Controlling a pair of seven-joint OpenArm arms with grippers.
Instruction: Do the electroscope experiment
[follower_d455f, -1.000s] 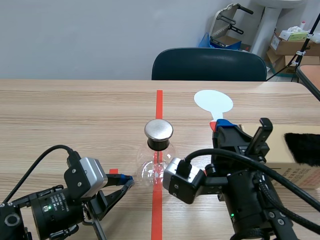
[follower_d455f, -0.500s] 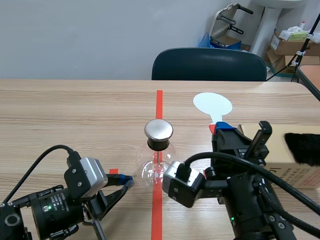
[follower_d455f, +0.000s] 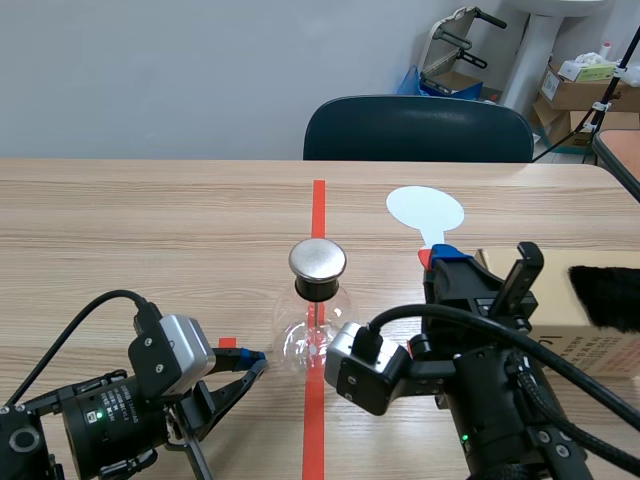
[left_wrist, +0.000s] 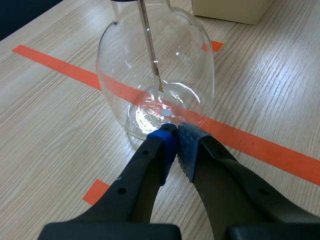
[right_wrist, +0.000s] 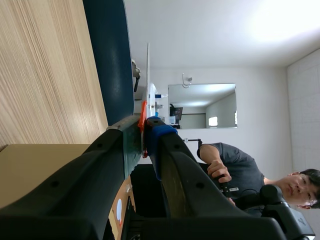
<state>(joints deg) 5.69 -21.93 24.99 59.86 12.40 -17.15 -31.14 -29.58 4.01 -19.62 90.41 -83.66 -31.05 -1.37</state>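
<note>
The left arm lies low beside the electroscope (follower_d455f: 316, 312), on its left. The left gripper (left_wrist: 175, 136) is closed on nothing, tips right by the glass base. The right arm rises on the electroscope's right, wrist rolled sideways. The right gripper (right_wrist: 143, 128) pinches the white paddle (follower_d455f: 426, 208) by its red handle.

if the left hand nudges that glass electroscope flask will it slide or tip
Probably fragile: the electroscope flask is clear glass. It looks top-heavy, with a metal cap over a narrow neck, so a high push may tip it. A low nudge from the shut left hand likely slides it.
</note>
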